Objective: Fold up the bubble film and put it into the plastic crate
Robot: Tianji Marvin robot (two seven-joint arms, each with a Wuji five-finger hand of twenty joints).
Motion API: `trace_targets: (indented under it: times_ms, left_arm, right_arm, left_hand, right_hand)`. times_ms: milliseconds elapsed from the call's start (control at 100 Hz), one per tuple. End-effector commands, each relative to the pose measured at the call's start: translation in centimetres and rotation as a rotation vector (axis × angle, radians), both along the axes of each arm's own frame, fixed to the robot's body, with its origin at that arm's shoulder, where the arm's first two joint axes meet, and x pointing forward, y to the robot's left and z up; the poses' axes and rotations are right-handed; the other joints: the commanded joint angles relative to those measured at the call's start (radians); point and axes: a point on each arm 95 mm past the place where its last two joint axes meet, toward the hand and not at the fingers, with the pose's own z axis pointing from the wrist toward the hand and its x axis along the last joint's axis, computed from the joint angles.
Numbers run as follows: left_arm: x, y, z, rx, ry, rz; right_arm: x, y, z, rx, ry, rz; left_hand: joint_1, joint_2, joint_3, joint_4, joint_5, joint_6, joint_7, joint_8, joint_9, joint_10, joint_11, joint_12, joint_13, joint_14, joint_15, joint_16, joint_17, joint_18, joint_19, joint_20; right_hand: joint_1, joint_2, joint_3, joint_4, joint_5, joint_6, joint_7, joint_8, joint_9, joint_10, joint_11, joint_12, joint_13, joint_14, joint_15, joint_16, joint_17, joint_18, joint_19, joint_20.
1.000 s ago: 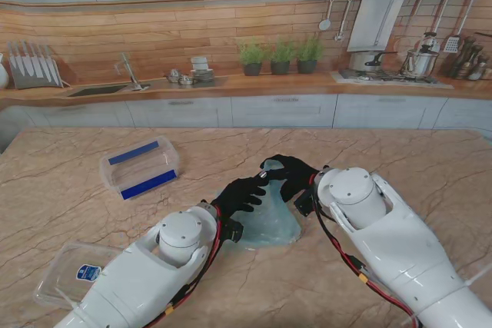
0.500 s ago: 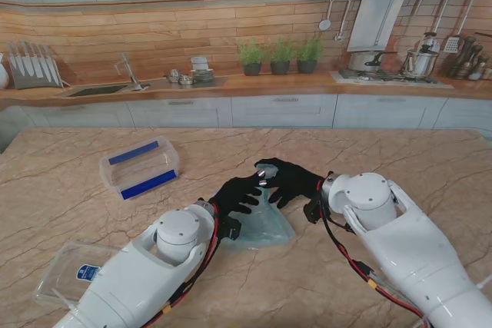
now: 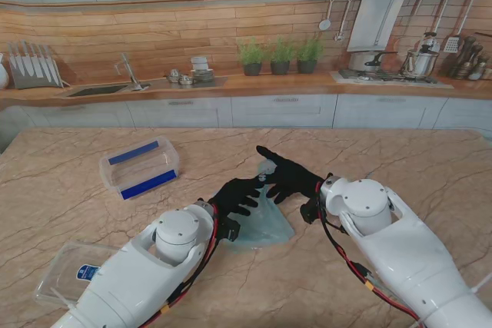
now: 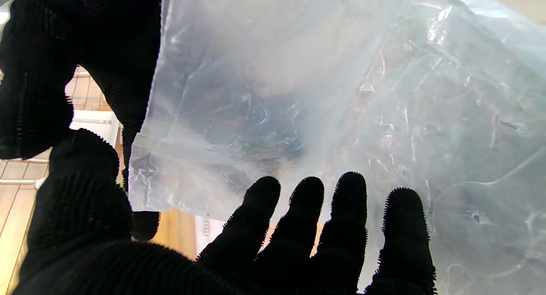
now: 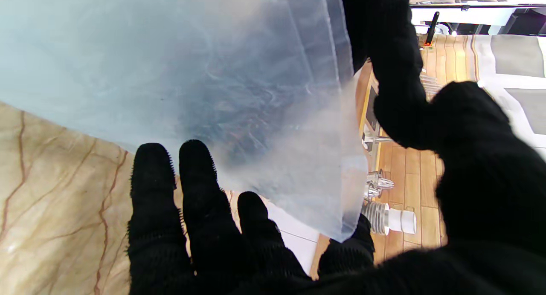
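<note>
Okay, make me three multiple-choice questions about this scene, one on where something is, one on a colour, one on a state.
1. Where is the plastic crate?
A. left of the bubble film
B. right of it
C. under it

2. What colour are the crate's strips?
A. red
B. blue
C. green

3. What is in the crate?
A. the film
B. a lid
C. nothing visible

Answers:
1 A: in the stand view it sits left of the bubble film.
2 B: both strips are blue.
3 C: the film is held up between the left hand and right hand.
</note>
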Motion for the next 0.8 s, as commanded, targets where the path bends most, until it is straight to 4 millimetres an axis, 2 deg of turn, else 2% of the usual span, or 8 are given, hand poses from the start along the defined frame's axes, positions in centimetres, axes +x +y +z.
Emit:
trace_targets:
  times_ms: [0,220,370,490,640,660,670,790]
  left_arm:
    - [-0.2,0.1,-0.3,0.019,0.004,-0.02]
    - [-0.2,0.1,-0.3,0.038,0.001,-0.042]
    - [-0.3,0.2,-0.3,0.059,-0.007,-0.069]
    - [-0.3,0.2,-0.3,0.059,-0.002,-0.083]
    - [-0.2,0.5,-0.3,0.089,-0.019,-0.144]
    - [-0.2,0.6,-0.3,0.095,-0.022,-0.153]
    - [-0.2,0.6,-0.3,0.098,-0.023,-0.157]
    - [-0.1,0.7,-0.2,0.111,-0.038,-0.168]
  right_arm:
    - [-0.4,0.7,-0.4,0.018,0.001,0.002]
    - [-0.5,1.1,-0.8,0.047,-0.005,-0.022]
    - [-0.6,1.5,-1.1,0.071,0.009,-0.033]
    - [-0.6,1.9,-1.5,0.09,0.034,-0.052]
    - [-0.6,2.1,-1.8,0.093,0.049,-0.063]
    - [-0.6,2.1,-1.8,0.093,0.049,-0.064]
    - [-0.6,2.1,-1.8,0.093,0.049,-0.065]
    - [-0.5,2.1,-1.7,0.091,0.044,-0.066]
  left_hand:
    - [0.019,-0.067,-0.001,0.015,0.012,-0.009,-0.044,-0.008,-0.003,-0.002,0.003,-0.009,0.03,0.008,-0.003,-0.013,0.009,0.029,-0.007,-0.011]
    - [0.033,-0.093,0.012,0.013,-0.004,-0.007,-0.051,-0.012,-0.015,-0.001,0.001,-0.012,0.032,0.006,-0.009,-0.022,0.011,0.027,-0.005,-0.02]
    - [0.028,-0.101,0.018,0.008,-0.022,-0.013,-0.056,-0.015,-0.031,-0.005,-0.003,-0.015,0.027,0.004,-0.015,-0.026,0.014,0.03,-0.004,-0.025]
    - [0.013,-0.104,0.011,-0.006,-0.032,-0.016,-0.058,-0.016,-0.04,-0.005,-0.007,-0.017,0.024,0.003,-0.019,-0.029,0.013,0.029,-0.005,-0.028]
    - [0.095,-0.13,0.06,0.005,-0.082,-0.04,-0.073,-0.021,-0.071,-0.015,-0.019,-0.023,0.022,0.002,-0.024,-0.033,0.017,0.019,-0.009,-0.035]
    - [0.009,-0.191,0.314,-0.017,-0.097,-0.049,-0.071,-0.018,-0.078,-0.022,-0.02,-0.026,0.024,-0.001,-0.026,-0.034,0.02,0.014,-0.007,-0.044]
    - [0.005,-0.197,0.341,-0.019,-0.099,-0.051,-0.072,-0.018,-0.081,-0.021,-0.021,-0.026,0.023,-0.002,-0.026,-0.034,0.02,0.013,-0.007,-0.044]
    - [0.06,-0.216,0.423,-0.01,-0.132,-0.094,-0.061,-0.004,-0.086,-0.034,-0.009,-0.021,0.042,-0.003,-0.007,-0.022,0.041,-0.005,0.034,-0.019]
  right_hand:
    - [-0.051,0.008,-0.025,-0.038,0.01,-0.058,-0.017,-0.025,-0.022,0.005,-0.015,-0.012,0.031,0.004,0.014,-0.007,0.017,0.008,0.004,0.002]
    - [-0.126,0.026,-0.025,-0.04,0.015,-0.085,-0.008,-0.047,-0.003,0.001,-0.019,-0.014,0.026,0.004,0.013,-0.011,0.009,0.009,0.002,-0.005]
    - [-0.226,0.014,0.041,-0.039,0.016,-0.08,0.006,-0.056,0.009,-0.004,-0.028,-0.016,0.006,0.007,0.004,-0.02,-0.01,0.01,-0.009,-0.016]
    - [-0.32,0.055,0.087,-0.067,0.005,-0.085,0.034,0.031,0.025,-0.012,-0.054,-0.027,-0.022,0.013,-0.005,-0.023,-0.039,0.01,-0.035,-0.013]
    - [-0.323,0.076,0.086,-0.067,0.003,-0.088,0.028,0.056,0.025,-0.015,-0.059,-0.029,-0.032,0.011,-0.008,-0.024,-0.044,0.008,-0.043,-0.008]
    - [-0.321,0.075,0.085,-0.066,0.003,-0.088,0.027,0.057,0.026,-0.016,-0.059,-0.029,-0.034,0.011,-0.009,-0.024,-0.044,0.008,-0.044,-0.007]
    - [-0.319,0.075,0.086,-0.066,0.003,-0.088,0.027,0.058,0.026,-0.017,-0.059,-0.029,-0.034,0.011,-0.009,-0.024,-0.044,0.008,-0.044,-0.007]
    - [-0.312,0.076,0.081,-0.064,0.004,-0.089,0.024,0.068,0.029,-0.024,-0.06,-0.029,-0.04,0.012,-0.01,-0.025,-0.045,0.006,-0.05,-0.003]
